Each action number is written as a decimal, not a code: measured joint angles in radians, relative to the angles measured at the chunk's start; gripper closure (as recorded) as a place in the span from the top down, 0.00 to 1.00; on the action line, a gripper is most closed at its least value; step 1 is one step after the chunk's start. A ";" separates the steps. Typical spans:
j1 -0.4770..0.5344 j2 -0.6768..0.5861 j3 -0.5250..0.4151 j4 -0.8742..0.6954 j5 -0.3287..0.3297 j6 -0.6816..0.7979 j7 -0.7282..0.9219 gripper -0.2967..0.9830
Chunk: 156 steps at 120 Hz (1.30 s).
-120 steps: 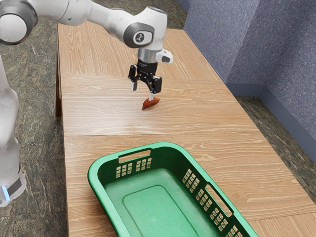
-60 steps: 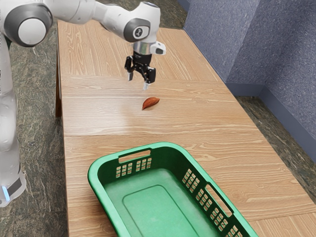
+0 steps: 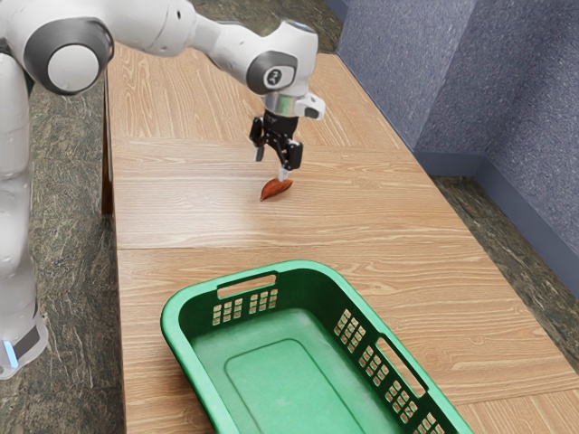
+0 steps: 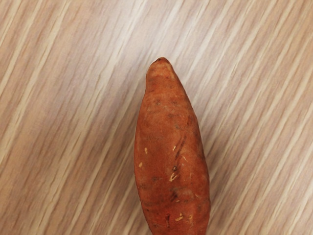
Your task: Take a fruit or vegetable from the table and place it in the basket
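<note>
Hovering with my pincer (image 3: 271, 165) spread and empty, I have the sweet potato (image 3: 274, 190) just beneath me on the table (image 3: 181, 212), with grasping, lifting and carrying to the basket (image 3: 289, 384), well apart from me, all left to do.

In the exterior view, the picture's edge is cutting off the basket (image 3: 308, 265) toward six o'clock, the table (image 3: 208, 212) toward five and the arm (image 3: 149, 23) toward ten. The finger (image 3: 283, 172) at the five o'clock side of the gripper (image 3: 271, 169) is hiding a sliver of the sweet potato (image 3: 275, 190), whose one end is running out of the wrist view.
</note>
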 joint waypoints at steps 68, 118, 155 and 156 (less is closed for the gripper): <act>0.040 0.086 -0.034 0.043 -0.029 0.029 0.029 0.76; 0.043 0.138 -0.049 0.063 -0.054 0.047 0.037 0.74; 0.052 0.144 -0.048 0.061 -0.069 0.061 0.040 0.72; 0.052 0.144 -0.048 0.061 -0.069 0.061 0.040 0.72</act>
